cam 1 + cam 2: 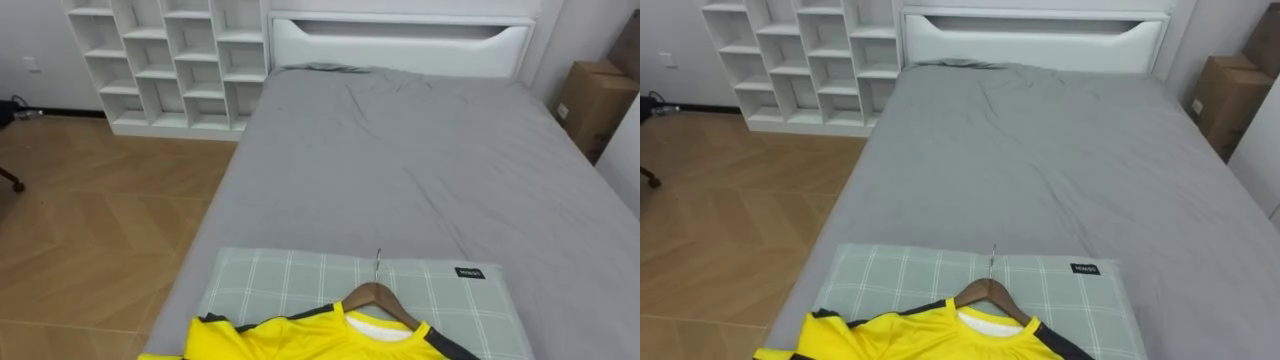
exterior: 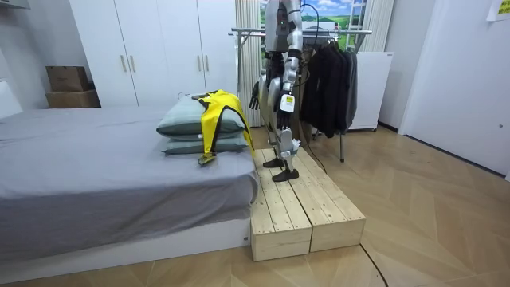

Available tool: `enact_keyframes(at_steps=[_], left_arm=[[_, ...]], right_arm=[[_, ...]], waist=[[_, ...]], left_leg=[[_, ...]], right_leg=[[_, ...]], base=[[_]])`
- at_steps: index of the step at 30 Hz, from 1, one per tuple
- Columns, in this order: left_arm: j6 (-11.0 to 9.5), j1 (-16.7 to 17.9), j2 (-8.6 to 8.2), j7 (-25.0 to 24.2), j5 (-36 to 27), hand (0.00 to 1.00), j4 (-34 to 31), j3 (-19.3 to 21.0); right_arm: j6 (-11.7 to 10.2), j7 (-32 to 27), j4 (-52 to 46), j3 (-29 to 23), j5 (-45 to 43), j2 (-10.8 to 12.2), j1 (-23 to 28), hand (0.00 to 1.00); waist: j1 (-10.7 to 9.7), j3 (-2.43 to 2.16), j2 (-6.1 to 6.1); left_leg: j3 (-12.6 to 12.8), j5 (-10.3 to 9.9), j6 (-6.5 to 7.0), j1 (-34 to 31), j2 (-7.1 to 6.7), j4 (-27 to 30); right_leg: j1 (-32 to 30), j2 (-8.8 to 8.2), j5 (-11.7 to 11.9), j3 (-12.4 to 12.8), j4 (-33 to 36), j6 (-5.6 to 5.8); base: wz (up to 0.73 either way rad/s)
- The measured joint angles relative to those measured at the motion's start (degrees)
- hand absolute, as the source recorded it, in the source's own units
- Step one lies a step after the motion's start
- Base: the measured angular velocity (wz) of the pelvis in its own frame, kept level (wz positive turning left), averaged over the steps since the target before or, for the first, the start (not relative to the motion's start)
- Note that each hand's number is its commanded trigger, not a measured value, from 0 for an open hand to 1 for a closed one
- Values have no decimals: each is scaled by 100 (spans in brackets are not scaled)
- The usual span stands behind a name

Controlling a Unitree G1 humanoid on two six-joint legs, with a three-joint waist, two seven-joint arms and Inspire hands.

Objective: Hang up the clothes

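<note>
While the robot is standing on the wooden platform point(image 2: 303, 203) at the pillow end of the bed point(image 1: 400, 160), the yellow shirt point(image 1: 300, 340) is lying at 6 o'clock in the eye views. It is sitting on a wooden hanger point(image 1: 375, 297), whose metal hook point(image 1: 378, 262) is pointing toward 12. Both are resting on a green checked pillow point(image 1: 270, 285). The room view is showing two pillows stacked, with the shirt draping over their edge.

The left hand point(image 2: 287, 104) and right hand point(image 2: 256, 93) are hanging by the robot's hips, well apart from the shirt. Both are spread open.

The shirt is looking light, soft and probably slick, so it is likely to bunch or slide if lifted by the cloth. The stiff hanger is offering the better hold, at the neck just under the hook. Keeping it level should stop the shoulders slipping off.

Counting near to far, there is one shirt, one hanger and two pillows. Farther off, one white headboard point(image 1: 395, 45) is closing the bed at 12 o'clock. One white shelf unit point(image 1: 170, 60) is standing at 10 o'clock, and a cardboard box point(image 1: 595, 100) is sitting at 2. Behind the robot, one clothes rack point(image 2: 319, 32) is carrying several dark garments point(image 2: 327, 80), and the hanger probably belongs there.
</note>
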Motion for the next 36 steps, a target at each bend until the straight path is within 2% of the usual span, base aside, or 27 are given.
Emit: enact_keyframes(at_steps=[5,11,14,17,21,25,30,36], left_arm=[[-5,-1,-6,46,-2,0,0,9],[-10,46,-16,503,-8,0,-2,65],[-14,71,-24,762,-2,0,-13,321],[-16,66,-13,1030,-40,0,-63,536],[-20,96,39,1417,-48,0,-190,727],[-184,142,127,1915,-11,0,-282,941],[-245,152,153,2519,-17,0,-487,953],[-494,96,164,3114,-6,0,-858,951]], right_arm=[[-3,-13,-4,6,0,0,8,0],[0,-57,-1,25,-3,2,1,0],[2,-87,2,24,-40,4,11,0],[11,-90,1,25,-33,3,12,0],[79,-92,-17,21,-26,-11,28,0],[86,-119,-15,11,-46,-30,8,0],[86,-218,4,12,-52,-72,19,0],[78,-220,-16,11,-78,-85,8,0]], waist=[[10,0,-6],[16,-13,-23],[37,-7,-36],[42,-22,-32],[160,-29,-23],[218,-31,-7],[268,-22,33],[283,-24,58]], left_leg=[[13,0,0,6,3,-16],[17,0,0,12,0,-13],[18,0,0,14,0,-13],[18,0,0,22,1,-10],[15,0,0,16,6,-11],[-2,-1,0,20,6,-23],[-12,-1,0,102,3,-47],[-63,-1,1,135,1,-65]], right_leg=[[-10,4,0,13,5,0],[24,-4,-1,-17,3,1],[33,-2,-1,-23,-3,1],[22,-2,-1,-21,-8,1],[10,2,0,-11,4,0],[28,11,0,-13,6,0],[57,9,0,-16,7,0],[145,36,-2,-15,10,-2]], base=[[0],[0],[0],[0],[0],[2],[0],[1]])
